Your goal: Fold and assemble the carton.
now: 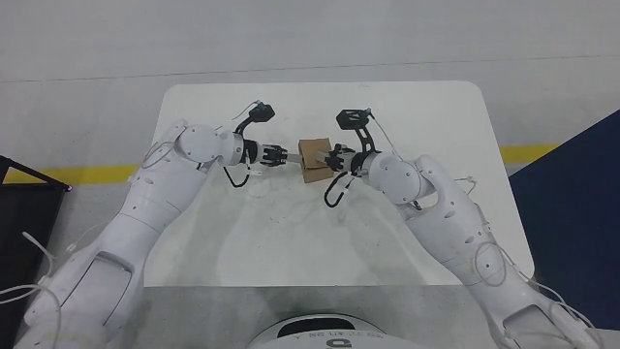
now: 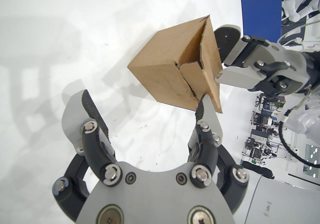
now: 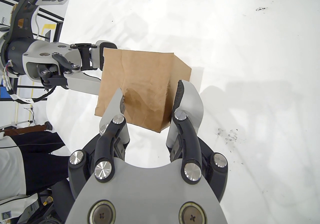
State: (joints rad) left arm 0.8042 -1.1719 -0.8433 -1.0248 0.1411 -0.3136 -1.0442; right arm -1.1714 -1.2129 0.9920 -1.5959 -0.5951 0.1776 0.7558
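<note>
A small brown carton (image 1: 315,159) sits at the middle of the white table, between my two grippers. In the left wrist view the carton (image 2: 165,70) is a tilted box with its end flaps folded in and one flap standing out. My left gripper (image 2: 143,100) is open; one fingertip (image 2: 201,107) touches the carton's lower corner and the other is off it. My right gripper (image 3: 151,92) is shut on the carton (image 3: 145,77), its fingers straddling one stained edge. From the left wrist it appears as the right gripper (image 2: 232,60) clamped on the carton's far side.
The white table (image 1: 387,233) has bare room all round the carton. A blue panel (image 1: 581,194) stands off the table's right edge, and a black frame (image 1: 19,170) stands at the far left by a yellow floor line.
</note>
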